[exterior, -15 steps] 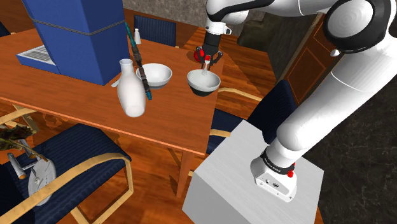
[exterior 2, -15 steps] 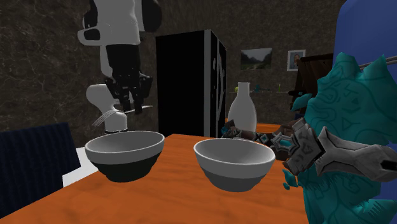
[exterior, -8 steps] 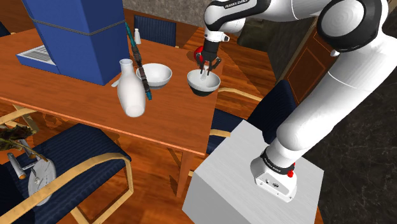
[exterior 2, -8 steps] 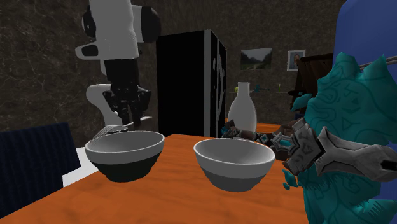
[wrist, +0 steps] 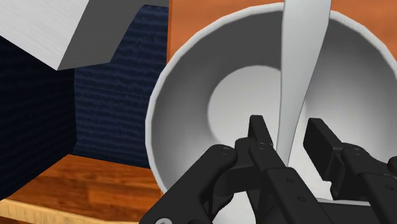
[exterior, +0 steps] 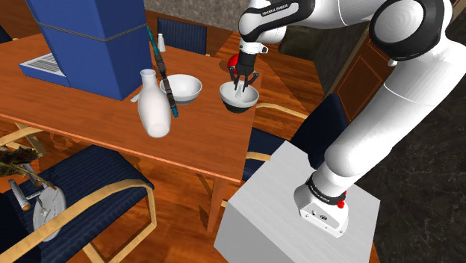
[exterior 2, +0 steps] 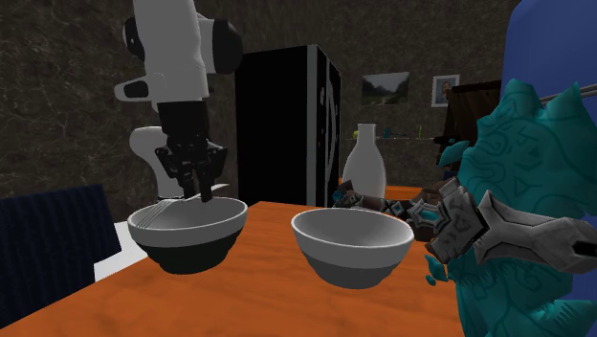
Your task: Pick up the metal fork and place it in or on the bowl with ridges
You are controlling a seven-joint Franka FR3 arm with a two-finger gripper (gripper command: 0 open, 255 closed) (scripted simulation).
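Note:
A grey bowl with a dark lower half (exterior: pixel 239 98) stands on the wooden table (exterior: pixel 89 112), near the edge that faces the stand. My gripper (exterior: pixel 241 79) hangs straight down into the bowl's mouth, open around a pale metal fork (wrist: pixel 299 70). The black fingers (wrist: pixel 257 130) stand open on either side of the fork's shaft, which runs on over the bowl's hollow (wrist: pixel 184 114). In the second exterior view my gripper (exterior 2: pixel 196 189) sits just above the rim of that bowl (exterior 2: pixel 187 233). Whether the fork touches the bowl I cannot tell.
A second white bowl (exterior: pixel 181 87) sits close beside the first, then a white vase (exterior: pixel 154 104) and a tall blue box (exterior: pixel 89 41). A teal spiky figure (exterior 2: pixel 517 220) is near the second camera. Blue-cushioned chairs (exterior: pixel 82 187) ring the table; the stand (exterior: pixel 291 217) is at the lower right.
My gripper has come down with the fork, from well above the dark-based bowl to its mouth. The bowls, vase and box have not moved.

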